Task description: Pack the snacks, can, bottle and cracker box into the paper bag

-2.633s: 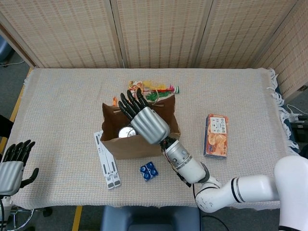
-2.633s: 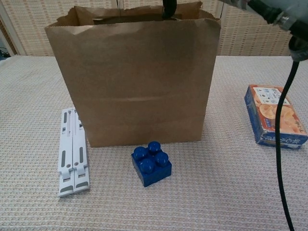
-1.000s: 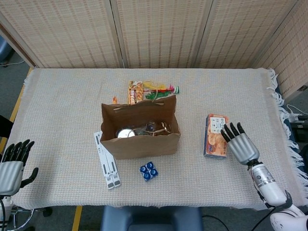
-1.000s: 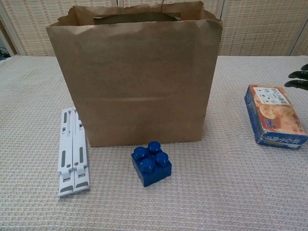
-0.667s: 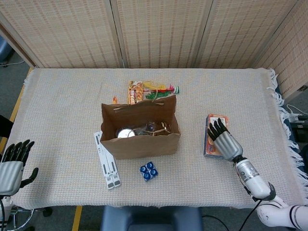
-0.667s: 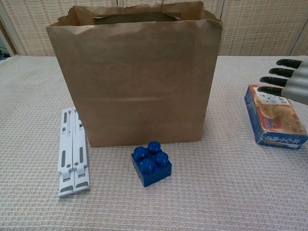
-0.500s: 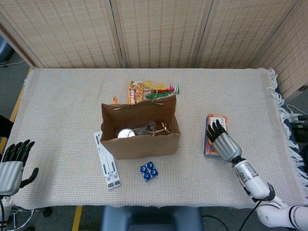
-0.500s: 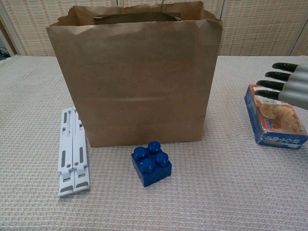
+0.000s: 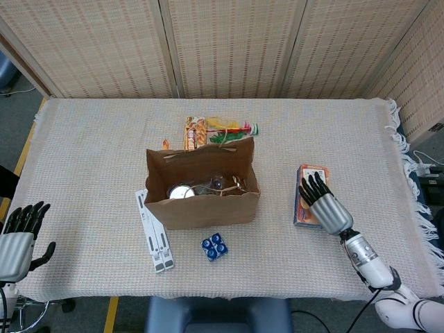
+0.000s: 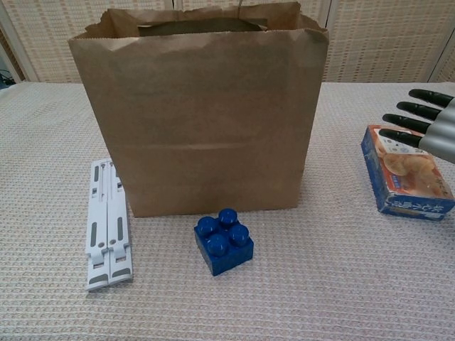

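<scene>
1. brown paper bag point(image 9: 201, 201) stands upright and open-topped near the middle of the woven beige tablecloth point(image 9: 90, 159); in the chest view it fills the centre point(image 10: 202, 114).
2. inside the bag, head view shows a round silver can top point(image 9: 182, 191) and some darker items beside it; these are too small to identify.
3. colourful snack packets point(image 9: 218, 130) lie on the cloth just behind the bag, outside it.
4. orange rectangular cracker box point(image 9: 310, 194) lies flat, well to the right of the bag; chest view shows its printed top face point(image 10: 409, 170).
5. right hand point(image 9: 325, 207) hovers over the near end of the cracker box, fingers point(image 10: 419, 110) extended and spread, holding nothing; contact with the box cannot be told.
6. left hand point(image 9: 19, 239) sits at the left table edge, fingers straight and apart, empty.
7. white folding stand point(image 9: 155, 230) lies flat just left of the bag.
8. blue plastic building brick point(image 9: 215, 246) sits in front of the bag.
</scene>
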Controlling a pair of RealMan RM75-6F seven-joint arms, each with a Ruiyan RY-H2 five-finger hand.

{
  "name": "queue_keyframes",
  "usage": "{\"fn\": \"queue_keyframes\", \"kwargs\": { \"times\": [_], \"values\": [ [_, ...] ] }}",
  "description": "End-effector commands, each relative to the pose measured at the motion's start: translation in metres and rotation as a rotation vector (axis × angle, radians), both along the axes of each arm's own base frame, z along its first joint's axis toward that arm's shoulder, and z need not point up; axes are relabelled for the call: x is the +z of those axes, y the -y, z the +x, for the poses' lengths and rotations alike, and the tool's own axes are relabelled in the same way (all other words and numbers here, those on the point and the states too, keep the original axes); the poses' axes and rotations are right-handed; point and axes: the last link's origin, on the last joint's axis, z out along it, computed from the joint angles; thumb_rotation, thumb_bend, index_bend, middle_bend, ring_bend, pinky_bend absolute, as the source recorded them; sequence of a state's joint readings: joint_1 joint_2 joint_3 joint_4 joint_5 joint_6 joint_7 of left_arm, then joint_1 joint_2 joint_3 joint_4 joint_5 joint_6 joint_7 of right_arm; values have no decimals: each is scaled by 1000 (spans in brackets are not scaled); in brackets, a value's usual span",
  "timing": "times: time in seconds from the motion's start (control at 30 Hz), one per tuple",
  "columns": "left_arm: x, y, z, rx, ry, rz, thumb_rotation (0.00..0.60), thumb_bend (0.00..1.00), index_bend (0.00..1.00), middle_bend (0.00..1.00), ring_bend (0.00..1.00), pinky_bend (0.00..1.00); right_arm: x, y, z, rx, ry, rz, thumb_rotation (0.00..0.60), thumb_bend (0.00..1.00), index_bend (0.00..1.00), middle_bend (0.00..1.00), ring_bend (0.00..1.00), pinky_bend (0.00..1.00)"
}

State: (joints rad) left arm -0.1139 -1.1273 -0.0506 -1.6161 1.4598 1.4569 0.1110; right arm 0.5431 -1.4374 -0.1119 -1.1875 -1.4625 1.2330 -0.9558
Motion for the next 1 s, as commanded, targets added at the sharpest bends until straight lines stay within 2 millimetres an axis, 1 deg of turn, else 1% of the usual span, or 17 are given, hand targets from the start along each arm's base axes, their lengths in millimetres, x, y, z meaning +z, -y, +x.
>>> {"fn": "queue_keyframes", "kwargs": {
  "times": [0.03, 0.13, 0.2, 0.27, 0.47, 0.77, 1.0],
  "values": [
    [0, 0, 0, 0, 0, 0, 600, 379, 23, 0, 0, 0, -4, -2, -2, -27, 56, -14, 600, 0, 0, 0, 0, 0],
    [0, 0, 0, 0, -1, 1, 600, 379, 23, 0, 0, 0, -6, -2, -2, -71, 124, -28, 600, 0, 0, 0, 0, 0],
    [0, 0, 0, 1, -1, 1, 600, 379, 23, 0, 0, 0, -10, -3, 2, -120, 235, -41, 600, 0, 0, 0, 0, 0],
    [0, 0, 0, 0, -1, 1, 600, 379, 24, 0, 0, 0, -13, -4, 3, -130, 258, -39, 600, 0, 0, 0, 0, 0],
    [0, 0, 0, 0, 0, 0, 600, 379, 23, 0, 0, 0, -22, -14, 6, -164, 308, -8, 600, 0, 0, 0, 0, 0],
    [0, 0, 0, 0, 1, 0, 600, 379, 23, 0, 0, 0, -28, -28, 9, -199, 331, 42, 600, 0, 0, 0, 0, 0],
    [0, 0, 0, 0, 0, 0, 600, 379, 24, 0, 0, 0, -29, -28, 12, -192, 327, 45, 600, 0, 0, 0, 0, 0]
  ]
}}
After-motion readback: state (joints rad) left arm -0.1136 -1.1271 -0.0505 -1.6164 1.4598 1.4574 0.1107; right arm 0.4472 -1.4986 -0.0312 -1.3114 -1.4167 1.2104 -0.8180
